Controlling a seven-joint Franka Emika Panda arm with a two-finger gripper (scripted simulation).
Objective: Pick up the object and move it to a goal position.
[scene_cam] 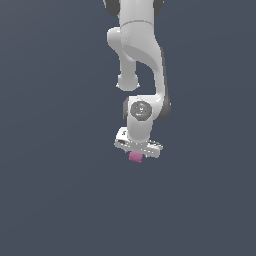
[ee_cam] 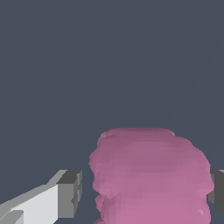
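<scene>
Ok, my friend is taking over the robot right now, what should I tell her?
Gripper: right over the pink lump, one finger on each side of it. In the wrist view there is a small gap beside that finger, so the grip is not sure; I cannot tell if it has closed yet.
Lump: it peeks out just under the gripper in the exterior view. Whether it sits on the floor or is lifted, I cannot tell.
Done: the arm has reached the lump.
Left: close firmly if needed, lift, carry it to the goal. No goal marker shows in either view.
</scene>
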